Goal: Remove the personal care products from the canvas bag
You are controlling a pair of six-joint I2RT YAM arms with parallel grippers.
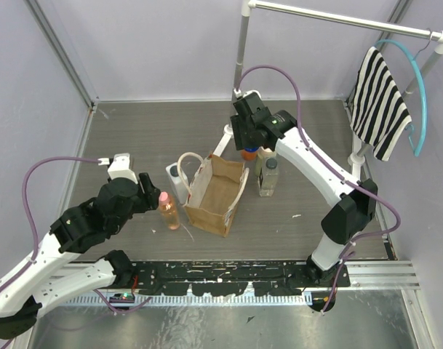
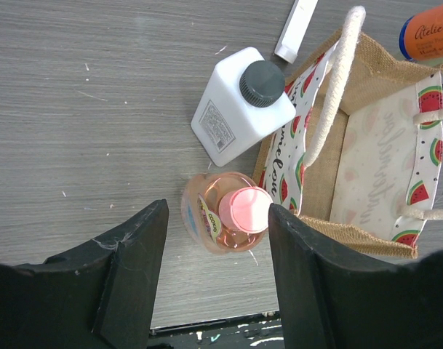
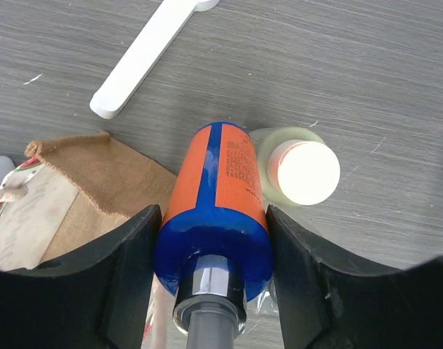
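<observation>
My right fingers (image 3: 126, 280) clamp the blue-capped bottle (image 3: 221, 196) just outside the canvas bag (image 1: 212, 209). My left fingers (image 2: 130, 269) stand apart short of the peach bottle (image 2: 232, 212). Next I should set the blue-capped one on the counter (image 1: 134, 138) and let go.

We see a black-and-white striped cloth (image 1: 380, 102) draped on a blue hanger (image 1: 423, 102), which hangs from a metal rail (image 1: 337, 17) above the grey table (image 1: 148, 138).

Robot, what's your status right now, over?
Left pincer open above standing peach bottle. Right pincer shut on orange-and-blue bottle, outside canvas bag. Cream bottle close beside it.
</observation>
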